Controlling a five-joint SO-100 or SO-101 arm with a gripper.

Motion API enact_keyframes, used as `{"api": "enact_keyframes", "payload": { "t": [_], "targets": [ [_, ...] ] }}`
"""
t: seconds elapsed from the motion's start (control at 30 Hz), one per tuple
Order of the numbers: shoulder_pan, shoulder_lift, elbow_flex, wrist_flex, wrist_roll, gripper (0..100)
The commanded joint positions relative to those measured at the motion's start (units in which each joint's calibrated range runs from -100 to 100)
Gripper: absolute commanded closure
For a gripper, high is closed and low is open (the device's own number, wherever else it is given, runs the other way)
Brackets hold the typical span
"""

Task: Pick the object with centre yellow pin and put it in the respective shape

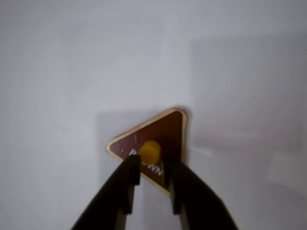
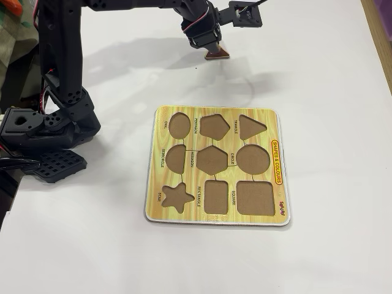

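A brown triangle piece [image 1: 165, 132] with a yellow centre pin [image 1: 150, 151] lies under my gripper [image 1: 152, 165] in the wrist view. The two black fingers stand on either side of the pin and grip it. In the fixed view the gripper [image 2: 214, 48] is at the table's far side, with the triangle piece [image 2: 217, 55] at its tip, at or just above the white surface. The yellow puzzle board [image 2: 214, 110] lies nearer the camera; all its cut-outs are empty, and its triangle hole [image 2: 251, 127] is at the top right.
The arm's black base [image 2: 46, 128] stands at the left table edge in the fixed view. The board also has oval, pentagon, semicircle, hexagon, circle, star, rectangle and square holes. White table surrounds the board.
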Motion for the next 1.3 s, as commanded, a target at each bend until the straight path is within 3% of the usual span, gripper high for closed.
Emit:
{"api": "enact_keyframes", "payload": {
  "t": [0.0, 0.93, 1.27],
  "targets": [
    [1.52, 1.45, -1.35, -0.94, 0.20, 94],
    [1.42, 2.46, -1.35, -6.47, 0.20, 94],
    [1.03, 2.62, -1.26, -7.34, 0.25, 89]
  ]
}}
